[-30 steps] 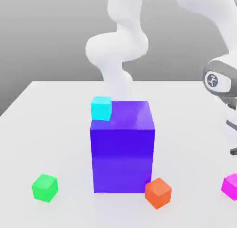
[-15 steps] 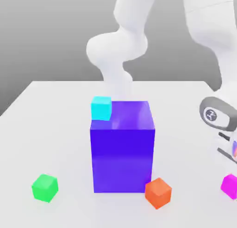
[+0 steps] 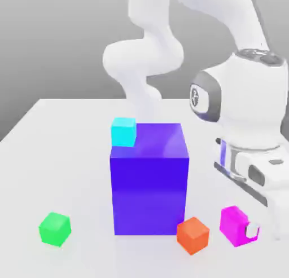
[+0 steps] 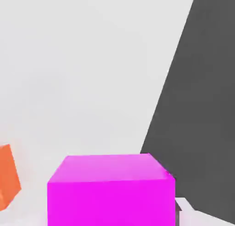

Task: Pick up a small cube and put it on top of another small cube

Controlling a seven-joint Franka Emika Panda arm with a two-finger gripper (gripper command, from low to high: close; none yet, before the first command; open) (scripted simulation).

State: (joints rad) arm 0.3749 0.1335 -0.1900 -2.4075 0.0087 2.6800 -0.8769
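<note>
Arm is down low on the exterior view's right, wrist housing big in the foreground. Gripper [image 3: 248, 230] is raised above the table, holding the small magenta cube [image 3: 233, 225]. One pale fingertip [image 3: 252, 230] shows against the cube's right face, touching. The other finger is hidden behind the cube.

Hand view: the magenta cube [image 4: 111, 190] sits close under the camera, a bit of fingertip [image 4: 183, 206] just beside its edge, the orange cube [image 4: 8, 183] off to one side.

Magenta cube is held above the white table [image 3: 56, 158], near edge, right side, just right of the small orange cube [image 3: 193, 235]. The two are close but apart.

Orange cube sits at the near right corner of the big blue-purple block [image 3: 149, 178], just about touching it.

Small green cube [image 3: 55, 229] is on the table near the front, far left, well apart from the magenta cube, with the big block and orange cube between them. Nothing on top of it.

Small cyan cube [image 3: 123, 131] sits on the block's far left top corner.
</note>
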